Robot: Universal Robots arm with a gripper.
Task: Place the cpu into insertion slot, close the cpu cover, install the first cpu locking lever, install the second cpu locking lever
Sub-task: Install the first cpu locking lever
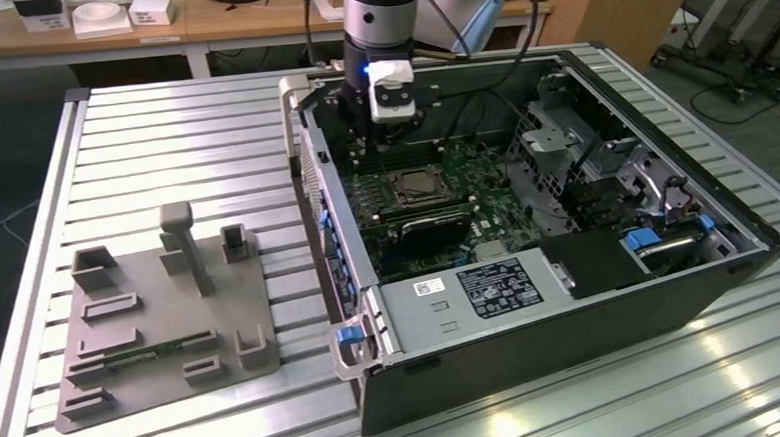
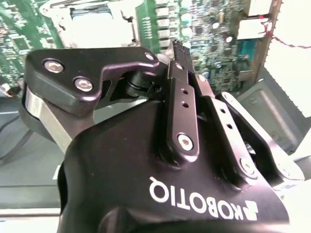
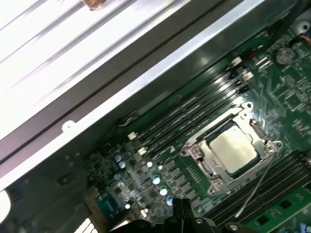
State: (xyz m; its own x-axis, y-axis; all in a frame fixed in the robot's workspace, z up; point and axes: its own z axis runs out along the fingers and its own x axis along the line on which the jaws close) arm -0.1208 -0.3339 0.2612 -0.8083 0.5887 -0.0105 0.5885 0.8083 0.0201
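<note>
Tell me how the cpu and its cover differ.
The cpu is a solid square plate; the cover is an open-centred frame. The cpu is pale silver-tan and dull; the cover is greyer, with bright glints. The cpu is smaller and lies within the cover, which rings it. Both are square, metallic and sit on the green board.

**Camera Placement: One Overview, Two Wrist Close-Ups**

I find the exterior view mounted high and well back. It looks obliquely down on the slatted aluminium table [image 1: 158, 130] and into the open black computer case [image 1: 532, 371]. The first wrist view sits near the green motherboard [image 3: 291, 92] and faces it at a slant. The second wrist view looks from very close along the black gripper [image 2: 178, 48] toward that board. All three views share the thin square silvery-grey metal cpu cover [image 1: 394, 189].
</note>
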